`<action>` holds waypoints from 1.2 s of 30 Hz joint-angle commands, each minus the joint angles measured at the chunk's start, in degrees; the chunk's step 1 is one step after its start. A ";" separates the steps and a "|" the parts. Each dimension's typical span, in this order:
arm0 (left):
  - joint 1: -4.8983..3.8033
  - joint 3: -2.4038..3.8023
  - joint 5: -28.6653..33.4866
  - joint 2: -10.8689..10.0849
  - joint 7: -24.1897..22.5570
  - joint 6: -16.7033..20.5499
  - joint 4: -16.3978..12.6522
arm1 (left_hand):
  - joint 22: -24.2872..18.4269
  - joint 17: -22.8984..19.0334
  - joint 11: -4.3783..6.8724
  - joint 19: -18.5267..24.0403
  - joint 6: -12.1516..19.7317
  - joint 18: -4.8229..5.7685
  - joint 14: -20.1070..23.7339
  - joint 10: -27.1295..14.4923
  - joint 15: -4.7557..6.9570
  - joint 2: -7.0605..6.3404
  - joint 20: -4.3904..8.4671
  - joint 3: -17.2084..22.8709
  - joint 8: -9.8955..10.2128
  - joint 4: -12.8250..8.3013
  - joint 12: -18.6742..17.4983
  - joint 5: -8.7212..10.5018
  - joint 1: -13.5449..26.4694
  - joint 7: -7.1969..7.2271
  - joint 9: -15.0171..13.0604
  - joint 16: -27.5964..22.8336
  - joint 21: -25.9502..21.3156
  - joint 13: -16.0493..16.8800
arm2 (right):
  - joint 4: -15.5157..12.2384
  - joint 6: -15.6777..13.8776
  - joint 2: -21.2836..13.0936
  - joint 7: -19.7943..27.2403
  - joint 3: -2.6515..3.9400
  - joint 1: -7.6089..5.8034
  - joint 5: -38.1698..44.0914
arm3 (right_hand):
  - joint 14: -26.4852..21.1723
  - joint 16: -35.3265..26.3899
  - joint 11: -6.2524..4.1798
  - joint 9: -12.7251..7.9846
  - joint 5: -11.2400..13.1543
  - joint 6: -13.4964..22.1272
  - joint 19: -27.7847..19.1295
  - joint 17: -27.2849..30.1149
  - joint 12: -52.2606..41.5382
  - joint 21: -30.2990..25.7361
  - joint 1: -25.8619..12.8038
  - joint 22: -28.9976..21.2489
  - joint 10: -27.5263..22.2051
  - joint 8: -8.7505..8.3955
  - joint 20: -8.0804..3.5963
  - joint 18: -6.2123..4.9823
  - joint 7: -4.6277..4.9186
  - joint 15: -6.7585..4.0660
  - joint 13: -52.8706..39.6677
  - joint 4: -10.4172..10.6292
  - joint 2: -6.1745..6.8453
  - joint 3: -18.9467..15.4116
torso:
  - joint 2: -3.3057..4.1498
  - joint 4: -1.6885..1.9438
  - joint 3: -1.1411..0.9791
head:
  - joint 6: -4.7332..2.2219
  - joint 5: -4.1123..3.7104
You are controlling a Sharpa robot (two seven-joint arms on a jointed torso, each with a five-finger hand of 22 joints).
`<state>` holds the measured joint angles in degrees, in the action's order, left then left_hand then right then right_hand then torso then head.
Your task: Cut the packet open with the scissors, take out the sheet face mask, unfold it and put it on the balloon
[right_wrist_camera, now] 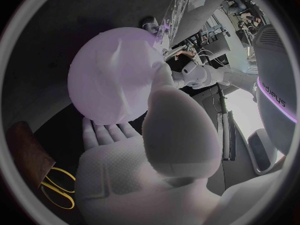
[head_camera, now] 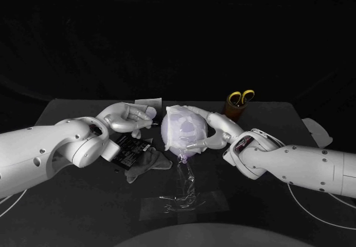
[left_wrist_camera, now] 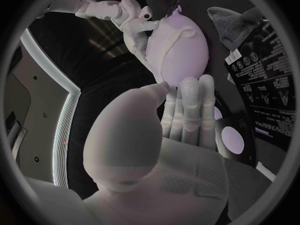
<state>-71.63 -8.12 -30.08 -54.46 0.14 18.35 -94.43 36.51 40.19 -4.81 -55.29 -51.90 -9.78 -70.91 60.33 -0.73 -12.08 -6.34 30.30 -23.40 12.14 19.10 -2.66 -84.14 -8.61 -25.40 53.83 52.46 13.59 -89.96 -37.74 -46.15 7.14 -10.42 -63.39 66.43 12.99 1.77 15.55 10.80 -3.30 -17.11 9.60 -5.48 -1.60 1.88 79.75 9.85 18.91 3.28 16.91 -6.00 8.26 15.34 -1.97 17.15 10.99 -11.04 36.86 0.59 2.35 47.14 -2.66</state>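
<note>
Two hands meet at the balloon [head_camera: 176, 140], which stands near the middle of the black table [head_camera: 282, 118] on a clear stem above a clear plastic base [head_camera: 181, 199]. The sheet face mask [head_camera: 185, 123] lies over the balloon's upper face, its surface wrinkled. From my console I read the right hand [head_camera: 211, 128] as holding the balloon. Its fingers curve over the top and far side, its thumb presses the lower flank, and the right wrist view shows the balloon [right_wrist_camera: 112, 80] resting against the fingers ahead of the palm. The left hand [head_camera: 130, 117] sits just beside the balloon's opposite side. In the left wrist view its fingers [left_wrist_camera: 190, 100] lie straight and close together with their tips at the balloon [left_wrist_camera: 184, 60] and the thumb raised alongside; I cannot tell whether anything is pinched between them. The black packet [head_camera: 130, 152] lies flat on the table beneath the left wrist, with a grey cloth [head_camera: 152, 163] touching its near edge. The yellow-handled scissors [head_camera: 240, 96] stand blades down in a brown holder [head_camera: 236, 109] just behind the right hand, apart from both hands.
</note>
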 commanded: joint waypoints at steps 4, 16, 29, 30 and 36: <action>1.97 -1.12 -2.93 -0.12 -9.14 6.93 -1.98 | -0.31 -0.51 -0.52 -0.48 -0.50 -0.71 -0.07 0.48 -0.29 -0.31 -0.09 -0.19 0.64 -0.35 -1.74 -0.11 -0.02 -0.26 0.49 -0.56 -0.56 -1.32 | 0.11 2.02 0.12 -0.31 -0.19 0.26 0.35 | -0.29 -0.01 -0.07 0.10 0.29 -0.42 0.21 0.05 -0.36 0.09 0.07 -0.05 -0.43 0.28 -0.08 0.87 8.86 0.01 -0.05 0.05 -0.26 0.23 | 0.01 -0.03 0.00 | 0.53 0.32; 4.35 -1.75 -1.51 0.18 -11.84 8.92 -3.70 | -0.68 -0.99 -1.07 -1.27 -0.16 -0.72 -0.88 1.12 -0.61 -1.10 -0.29 -0.27 2.96 -1.15 -5.56 -0.12 0.06 -0.89 2.03 -0.85 -0.94 -4.07 | -0.01 2.07 0.10 -0.30 -0.19 0.27 0.34 | -0.29 -0.01 -0.07 0.10 0.29 -0.42 0.21 0.05 -0.36 0.09 0.07 -0.05 -0.43 0.28 -0.08 0.87 8.86 0.01 -0.05 0.05 -0.26 0.23 | 0.02 0.01 -0.06 | 1.20 0.59; 5.78 -1.79 -1.37 1.86 -7.81 7.16 -3.18 | -0.99 -1.30 -1.76 -1.69 0.45 -0.68 -1.34 1.22 -1.23 -2.79 -0.85 -2.67 5.06 0.02 -8.10 -0.11 2.67 -1.74 3.31 -0.58 -1.32 -5.75 | -0.23 2.09 0.00 -0.28 -0.19 0.29 0.26 | -0.33 -0.01 -0.04 0.09 0.30 -0.46 0.20 0.09 -0.37 0.09 0.04 -0.08 -0.47 0.29 -0.07 0.89 8.86 0.05 -0.05 0.04 -0.40 0.32 | 0.03 -0.04 0.00 | 1.46 0.47; 5.81 -1.79 -1.41 1.98 -7.34 7.20 -3.08 | -1.04 -1.35 -1.80 -1.73 0.50 -0.69 -1.37 1.12 -1.27 -2.90 -0.89 -2.98 5.25 0.06 -8.37 -0.11 2.76 -1.74 3.44 -0.55 -1.39 -5.92 | -0.23 2.10 0.00 -0.28 -0.19 0.29 0.25 | -0.33 -0.01 -0.04 0.09 0.30 -0.46 0.20 0.09 -0.37 0.09 0.04 -0.08 -0.47 0.29 -0.07 0.89 8.86 0.05 -0.05 0.04 -0.40 0.32 | 0.03 -0.04 0.00 | 1.46 0.47; 5.92 -1.79 -1.61 2.65 -4.49 7.40 -2.55 | -1.17 -1.46 -1.95 -1.98 0.77 -0.72 -1.68 1.03 -1.36 -3.21 -0.99 -4.07 5.88 0.30 -9.05 -0.10 3.18 -2.01 3.82 -0.34 -1.51 -6.39 | -0.25 2.13 -0.01 -0.30 -0.19 0.29 0.22 | -0.33 -0.01 -0.04 0.09 0.30 -0.46 0.20 0.09 -0.37 0.09 0.04 -0.08 -0.47 0.29 -0.07 0.89 8.86 0.05 -0.05 0.04 -0.40 0.32 | 0.01 -0.09 -0.03 | 1.51 0.38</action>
<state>-65.73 -9.95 -31.71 -52.00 -6.91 26.07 -96.97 35.39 38.78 -6.27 -57.04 -51.24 -9.64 -72.08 61.33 -2.06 -15.32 -7.28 26.52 -17.71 12.40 10.23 -2.66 -81.35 -10.28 -21.62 53.16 51.19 7.25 -90.16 -37.61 -46.21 7.16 -10.41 -63.37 66.35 12.99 1.77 15.55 10.83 -3.30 -17.11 9.60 -5.45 -1.77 1.88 79.75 9.85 18.91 3.23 16.91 -6.00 8.26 15.35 -1.97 17.15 10.99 -11.04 36.88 0.53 2.33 48.63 -2.24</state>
